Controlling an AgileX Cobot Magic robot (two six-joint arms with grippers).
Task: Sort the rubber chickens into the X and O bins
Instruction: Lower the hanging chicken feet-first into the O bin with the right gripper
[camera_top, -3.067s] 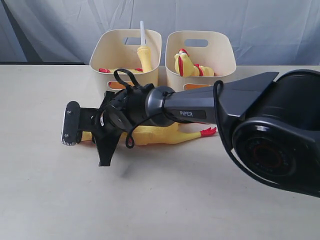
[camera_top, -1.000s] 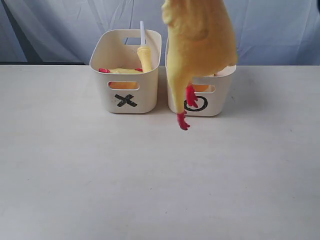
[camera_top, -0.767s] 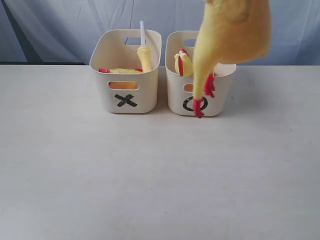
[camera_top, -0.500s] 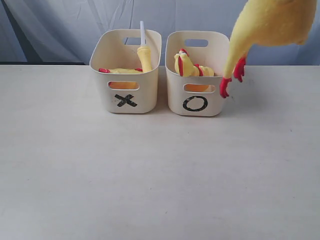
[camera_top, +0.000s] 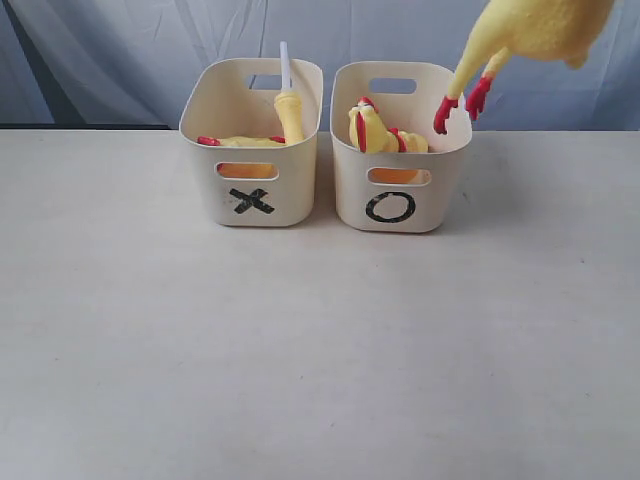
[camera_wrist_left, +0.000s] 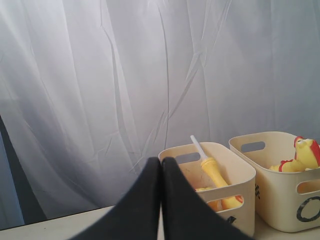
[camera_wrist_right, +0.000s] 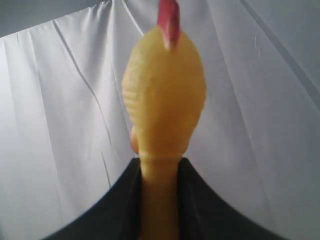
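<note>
Right tool (camera_wrist_right: 159, 164) pinches rubber chicken (camera_wrist_right: 164, 95) at neck; left tool (camera_wrist_left: 161, 165) closed.

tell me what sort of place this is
Most likely a staged robot test bench: a bare off-white tabletop, a wrinkled pale grey fabric backdrop, and a cream plastic tub marked X beside its twin marked O, both holding yellow rubber chickens.

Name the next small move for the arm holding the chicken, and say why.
Probably shift slightly over the O bin and lower. The right gripper clamps the chicken by the neck, and its red feet dangle at that bin's right rim, not yet inside.
</note>
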